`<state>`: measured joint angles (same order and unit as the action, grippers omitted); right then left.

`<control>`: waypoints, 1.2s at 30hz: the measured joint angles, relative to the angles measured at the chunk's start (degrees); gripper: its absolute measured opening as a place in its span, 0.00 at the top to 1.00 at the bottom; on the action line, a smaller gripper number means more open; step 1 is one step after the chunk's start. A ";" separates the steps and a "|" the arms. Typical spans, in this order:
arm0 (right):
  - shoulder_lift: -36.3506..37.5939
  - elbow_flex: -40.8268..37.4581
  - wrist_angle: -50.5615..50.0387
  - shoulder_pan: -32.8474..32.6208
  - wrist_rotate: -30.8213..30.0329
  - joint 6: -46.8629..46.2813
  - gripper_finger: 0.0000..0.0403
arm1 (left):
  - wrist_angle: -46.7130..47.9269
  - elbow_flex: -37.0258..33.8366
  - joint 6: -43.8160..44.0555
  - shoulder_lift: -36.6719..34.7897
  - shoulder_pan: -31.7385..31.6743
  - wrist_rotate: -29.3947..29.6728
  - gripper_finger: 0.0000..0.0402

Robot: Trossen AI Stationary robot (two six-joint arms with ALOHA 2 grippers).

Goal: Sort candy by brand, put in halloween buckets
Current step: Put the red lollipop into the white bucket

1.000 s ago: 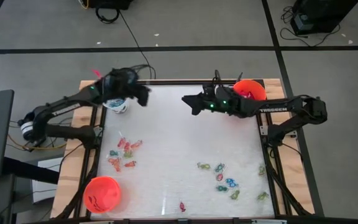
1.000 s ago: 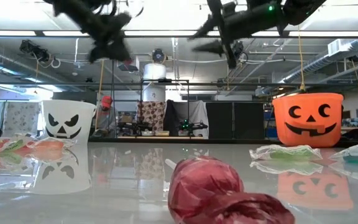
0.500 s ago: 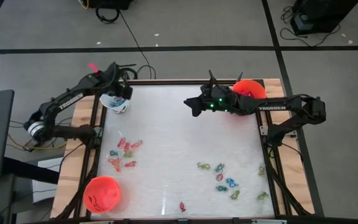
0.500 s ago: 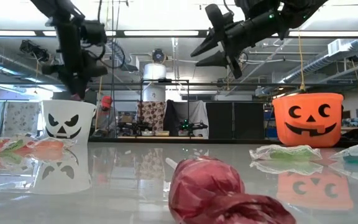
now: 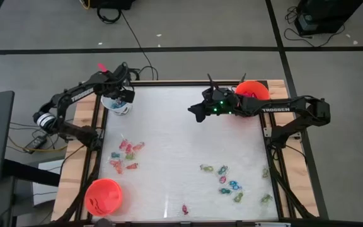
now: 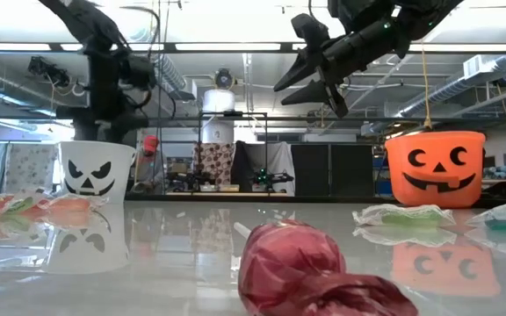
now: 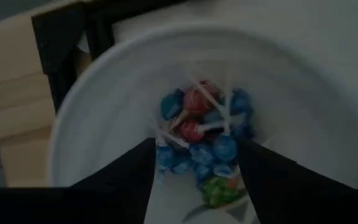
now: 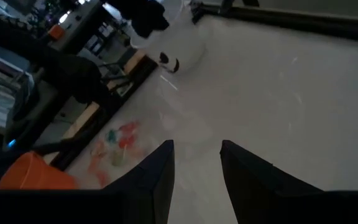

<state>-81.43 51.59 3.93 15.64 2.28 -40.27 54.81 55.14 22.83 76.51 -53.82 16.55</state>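
The white halloween bucket (image 5: 116, 106) stands at the table's far left corner, with blue and red lollipops (image 7: 204, 130) lying on its bottom. My left gripper (image 7: 194, 146) hangs just above the bucket's mouth, pointing down into it. It is open, with nothing between its fingers. My right gripper (image 5: 194, 113) hovers high over the far middle of the table, beside an orange bucket (image 5: 253, 91). It is also open and holds nothing. Loose candy lies in a red-orange cluster (image 5: 125, 156) at the left and a green-blue cluster (image 5: 225, 181) at the near right.
A second orange bucket (image 5: 103, 196) stands at the near left corner. A single red wrapped candy (image 5: 184, 209) lies by the near edge, close to the low camera (image 6: 292, 263). The middle of the table between the two candy clusters is bare.
My left gripper has swung from the right of the white bucket toward the table's left edge and come down over the bucket's mouth. It has tipped from nearly level to pointing steeply down, and its fingers have opened. My right gripper has tipped down slightly.
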 joint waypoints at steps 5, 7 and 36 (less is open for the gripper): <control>0.00 0.02 -2.93 -1.11 4.74 0.00 0.65 | 0.35 3.12 -2.56 -6.59 2.58 -0.81 0.40; 0.00 0.02 -6.07 -2.39 5.69 0.00 0.65 | -0.67 4.07 -5.24 -10.01 4.42 -2.77 0.40; 0.00 -0.03 -41.58 -47.66 -6.26 -74.86 0.65 | -11.64 3.67 4.64 -17.29 54.91 -7.55 0.41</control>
<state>-81.43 51.56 -37.65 -32.02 -3.99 -115.13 43.17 58.81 27.47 59.22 1.09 9.00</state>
